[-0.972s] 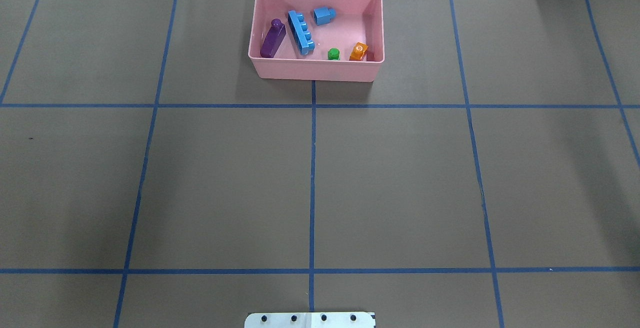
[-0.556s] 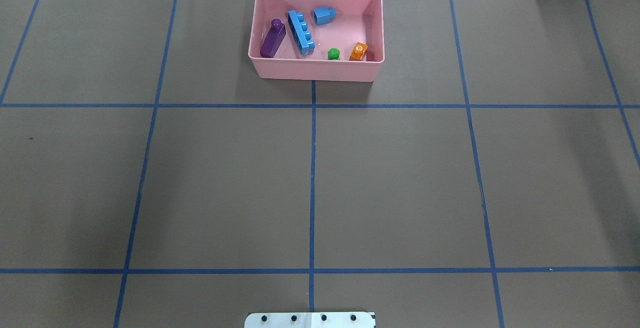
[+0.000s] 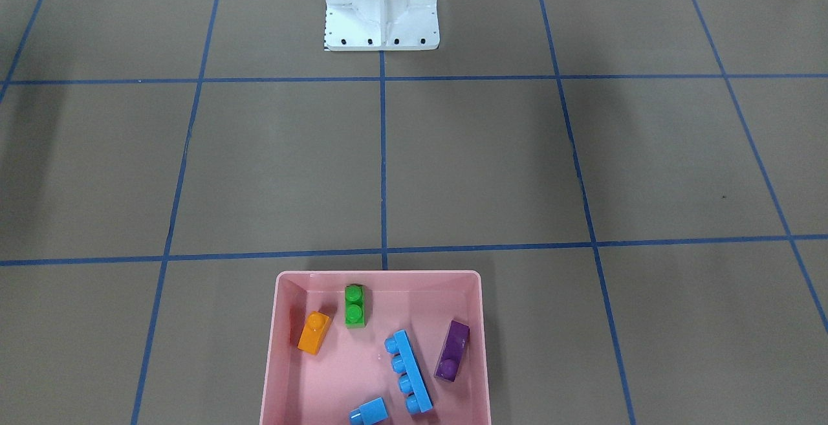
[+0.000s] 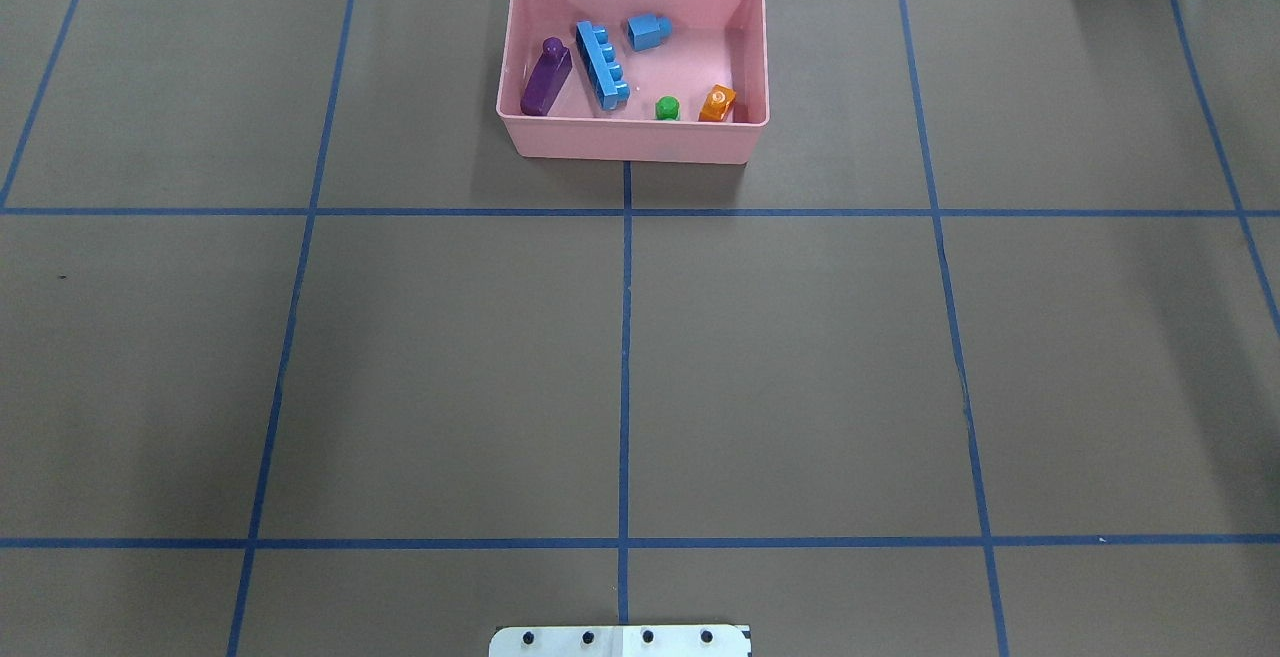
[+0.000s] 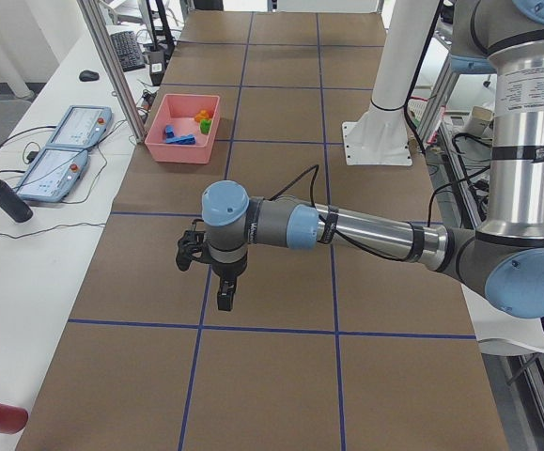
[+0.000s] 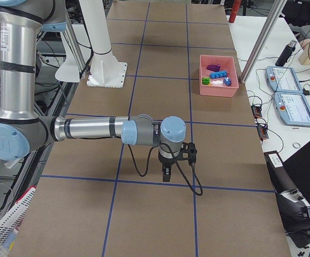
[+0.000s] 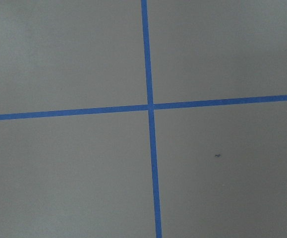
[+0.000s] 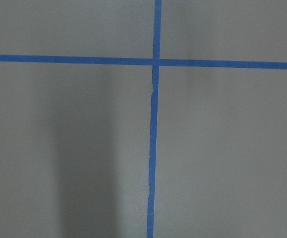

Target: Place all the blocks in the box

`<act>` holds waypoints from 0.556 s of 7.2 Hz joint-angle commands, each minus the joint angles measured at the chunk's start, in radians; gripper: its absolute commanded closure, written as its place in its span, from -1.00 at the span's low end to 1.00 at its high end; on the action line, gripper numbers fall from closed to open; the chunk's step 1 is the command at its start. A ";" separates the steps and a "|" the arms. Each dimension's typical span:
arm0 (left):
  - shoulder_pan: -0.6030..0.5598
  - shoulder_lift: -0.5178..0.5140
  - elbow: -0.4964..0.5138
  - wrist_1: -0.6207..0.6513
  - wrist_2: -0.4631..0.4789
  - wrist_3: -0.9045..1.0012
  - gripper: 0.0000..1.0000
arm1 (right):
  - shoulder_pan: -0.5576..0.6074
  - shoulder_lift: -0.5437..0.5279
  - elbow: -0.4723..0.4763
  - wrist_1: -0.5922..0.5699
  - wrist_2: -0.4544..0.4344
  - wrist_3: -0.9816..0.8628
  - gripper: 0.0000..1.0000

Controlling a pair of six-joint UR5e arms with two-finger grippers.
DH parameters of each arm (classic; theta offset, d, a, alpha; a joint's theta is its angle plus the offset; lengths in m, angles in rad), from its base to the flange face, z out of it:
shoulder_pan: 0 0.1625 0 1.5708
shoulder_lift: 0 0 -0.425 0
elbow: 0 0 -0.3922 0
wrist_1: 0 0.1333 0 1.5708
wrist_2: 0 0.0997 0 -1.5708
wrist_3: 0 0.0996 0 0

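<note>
The pink box (image 4: pixel 630 142) stands at the table's far middle, and it also shows in the front-facing view (image 3: pixel 378 274). All five blocks lie inside it: purple (image 4: pixel 545 77), long blue (image 4: pixel 602 65), small blue (image 4: pixel 649 31), green (image 4: pixel 667 108) and orange (image 4: pixel 717 103). My left gripper (image 5: pixel 225 299) hangs over bare table far from the box, seen only in the exterior left view. My right gripper (image 6: pixel 166 174) hangs likewise, seen only in the exterior right view. I cannot tell whether either is open or shut. Both wrist views show only table and tape.
The brown table is marked with a blue tape grid (image 4: pixel 625 377). The white robot base (image 3: pixel 381 8) stands at the near middle edge. Control tablets (image 6: pixel 286 80) and cables lie on the white bench beyond the box.
</note>
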 commanded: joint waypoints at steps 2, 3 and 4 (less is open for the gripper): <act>0.000 0.001 0.000 -0.002 0.002 -0.002 -1.00 | -0.003 0.002 0.000 0.003 -0.001 -0.001 -1.00; 0.000 0.001 0.000 -0.002 0.001 -0.002 -1.00 | -0.003 0.002 0.000 0.003 -0.001 -0.001 -1.00; 0.000 0.001 -0.001 -0.002 -0.001 0.000 -1.00 | -0.003 0.002 0.000 0.001 -0.001 -0.001 -1.00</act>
